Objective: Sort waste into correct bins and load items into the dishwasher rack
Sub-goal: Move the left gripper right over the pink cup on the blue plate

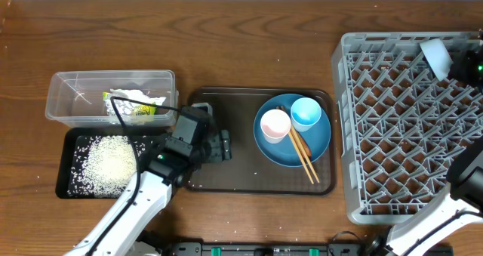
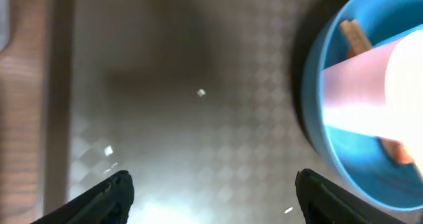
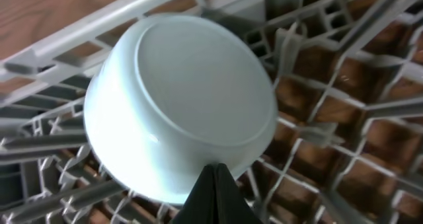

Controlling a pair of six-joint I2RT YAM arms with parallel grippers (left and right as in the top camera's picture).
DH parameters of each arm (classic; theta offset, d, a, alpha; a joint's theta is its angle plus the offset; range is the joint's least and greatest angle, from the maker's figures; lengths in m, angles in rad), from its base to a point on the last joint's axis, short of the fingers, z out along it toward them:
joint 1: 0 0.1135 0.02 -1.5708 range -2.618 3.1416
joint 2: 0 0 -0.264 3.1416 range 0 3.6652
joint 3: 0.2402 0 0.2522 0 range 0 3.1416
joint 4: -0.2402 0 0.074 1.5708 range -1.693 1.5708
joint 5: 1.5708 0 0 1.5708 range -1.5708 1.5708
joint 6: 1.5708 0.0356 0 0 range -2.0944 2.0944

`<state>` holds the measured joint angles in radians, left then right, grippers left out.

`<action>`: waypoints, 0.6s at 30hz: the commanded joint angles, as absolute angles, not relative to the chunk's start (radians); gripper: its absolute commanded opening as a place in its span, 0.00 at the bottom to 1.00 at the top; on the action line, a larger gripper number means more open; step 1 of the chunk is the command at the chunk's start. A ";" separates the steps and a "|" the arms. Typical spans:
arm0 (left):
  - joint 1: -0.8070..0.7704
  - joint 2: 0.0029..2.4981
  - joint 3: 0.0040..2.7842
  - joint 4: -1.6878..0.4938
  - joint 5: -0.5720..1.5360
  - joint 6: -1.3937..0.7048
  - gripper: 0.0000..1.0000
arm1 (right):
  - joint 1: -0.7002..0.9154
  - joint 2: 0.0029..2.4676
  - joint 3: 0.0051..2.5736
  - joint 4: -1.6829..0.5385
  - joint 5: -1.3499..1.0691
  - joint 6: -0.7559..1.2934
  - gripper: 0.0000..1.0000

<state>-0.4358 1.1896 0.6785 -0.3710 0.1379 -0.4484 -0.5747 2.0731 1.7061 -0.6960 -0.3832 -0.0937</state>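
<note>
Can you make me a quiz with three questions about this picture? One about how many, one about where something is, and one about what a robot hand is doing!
1. How many cups stand on the blue plate?
A. one
B. three
C. two

2. Where is the rice?
A. on the blue plate
B. in the black tray
C. in a cup

3. How is the left gripper?
A. open, with nothing between its fingers
B. shut tight and empty
C. shut on a cup

Answers:
1 C: a white cup with pink inside and a pale blue cup sit side by side on the plate.
2 B: the white grains lie heaped in the black tray.
3 A: its own camera shows the two fingers far apart, with only the brown tray floor between them.
</note>
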 commanded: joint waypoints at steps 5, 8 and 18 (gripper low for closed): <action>-0.437 1.151 0.685 -0.174 0.295 -0.446 0.75 | -0.568 2.075 1.705 -0.796 -0.616 -0.082 0.02; -0.437 1.142 0.685 -0.091 0.295 -0.446 0.75 | -0.560 2.062 1.705 -0.876 -0.637 -0.059 0.02; -0.438 1.160 0.685 -0.067 0.296 -0.446 0.75 | -0.476 1.915 1.705 -1.101 -0.716 -0.042 0.22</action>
<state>-0.4358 1.1526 0.6792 -0.0578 0.2863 -0.4480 -0.5156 2.0209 1.7054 -1.0866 -0.6659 -0.0383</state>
